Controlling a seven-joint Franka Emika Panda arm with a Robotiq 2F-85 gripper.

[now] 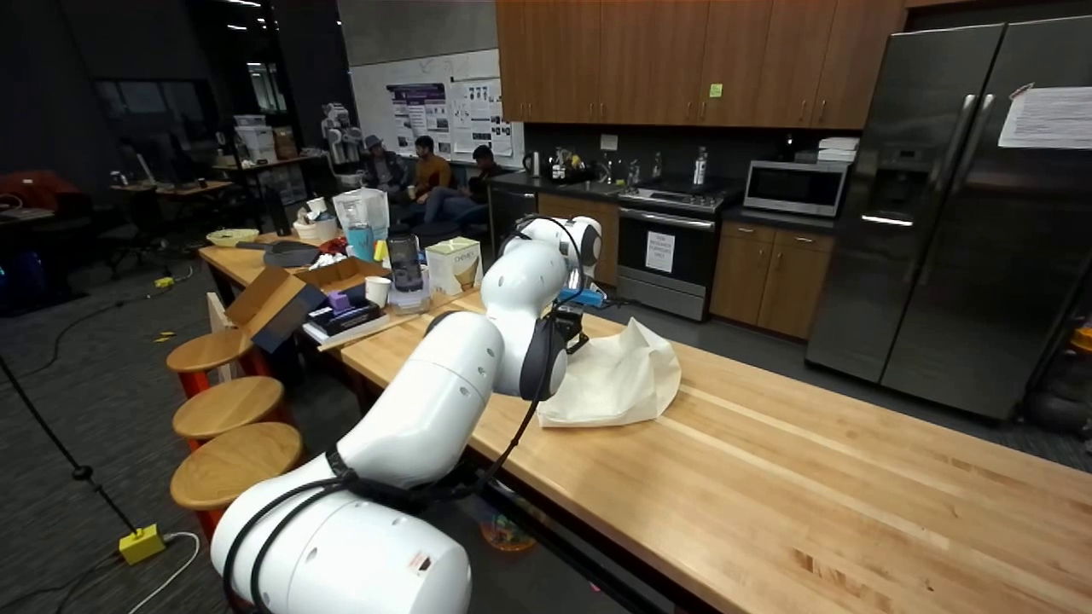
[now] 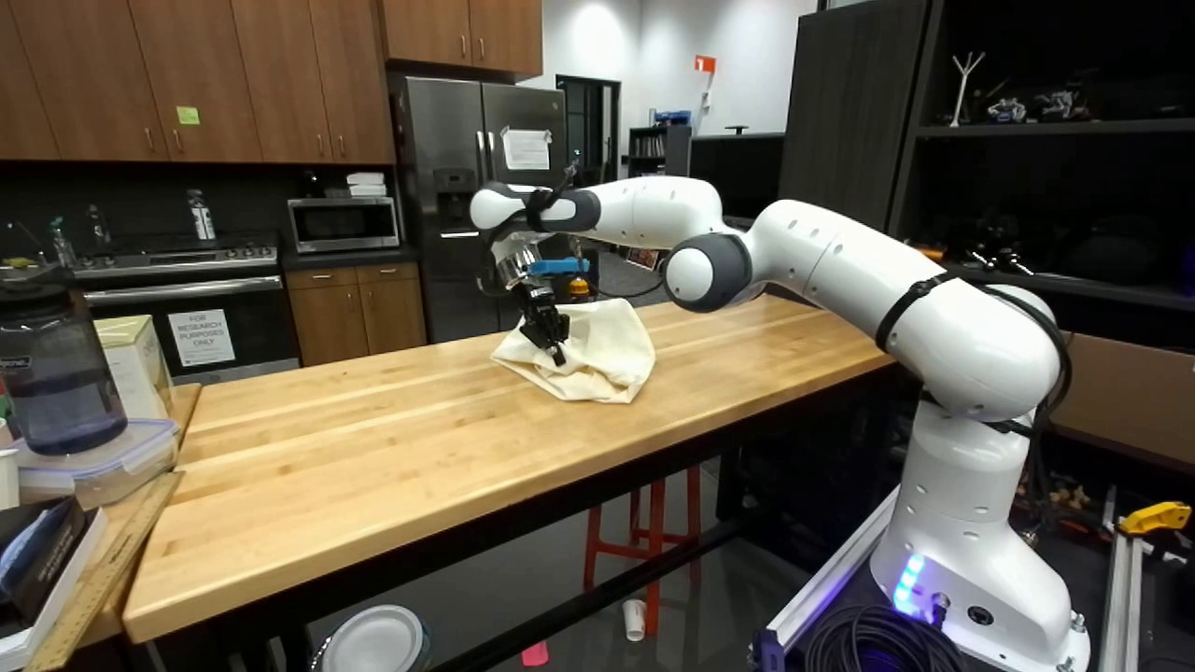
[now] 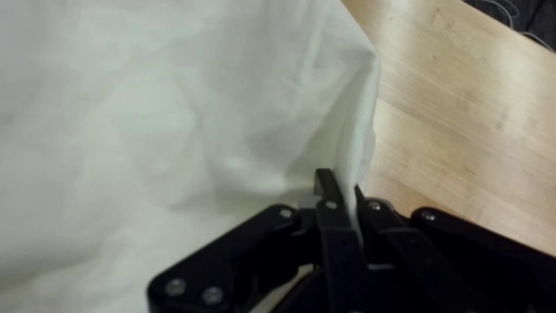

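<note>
A cream cloth lies crumpled on the wooden table, seen in both exterior views, with part of it raised in a peak. My gripper points down at the cloth from above, near its edge. In the wrist view the cloth fills the left and centre, and one fold of it runs between the black fingers. The gripper is shut on that fold. How far the fold reaches down between the fingers is partly hidden. Bare tabletop shows to the right of the fold.
The long wooden table runs under the arm. Toward one end stand a dark pitcher, a white box, a paper cup and an open cardboard box. Several wooden stools are beside the table.
</note>
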